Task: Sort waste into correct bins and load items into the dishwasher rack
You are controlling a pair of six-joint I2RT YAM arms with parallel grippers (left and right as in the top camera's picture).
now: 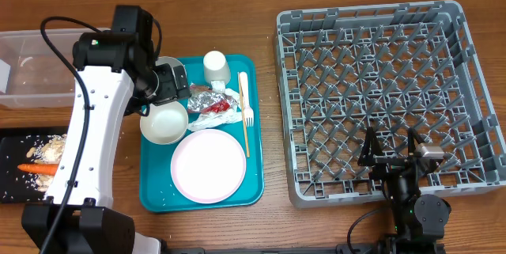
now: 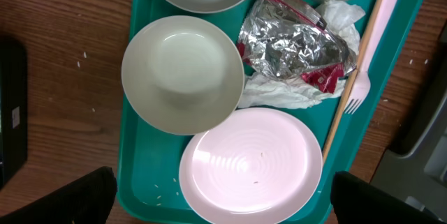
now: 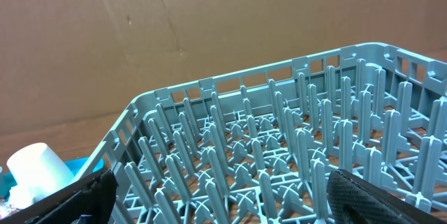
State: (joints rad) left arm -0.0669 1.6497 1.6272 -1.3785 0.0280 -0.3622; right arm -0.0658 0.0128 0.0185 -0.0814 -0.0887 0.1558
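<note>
our left gripper [image 2: 223, 199] and right gripper [image 1: 390, 153] stood with jaws apart, empty. the left hung over the teal tray [image 2: 133, 175], where the foil wrapper [image 2: 297, 46] lay beside the fork [image 2: 363, 70]. waste sorting seemed in hand; next we needed to shift, lower and pinch the wrapper.

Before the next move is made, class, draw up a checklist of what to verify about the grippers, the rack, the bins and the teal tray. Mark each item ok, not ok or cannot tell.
1. Left gripper open and empty: ok.
2. Right gripper open and empty: ok.
3. Dishwasher rack free for loading: ok, nothing in it.
4. Waste cleared from teal tray: not ok; foil wrapper and napkin lie between the bowl and the fork.
5. Carrot in black tray: ok.
6. Clear tub contents: cannot tell.
</note>
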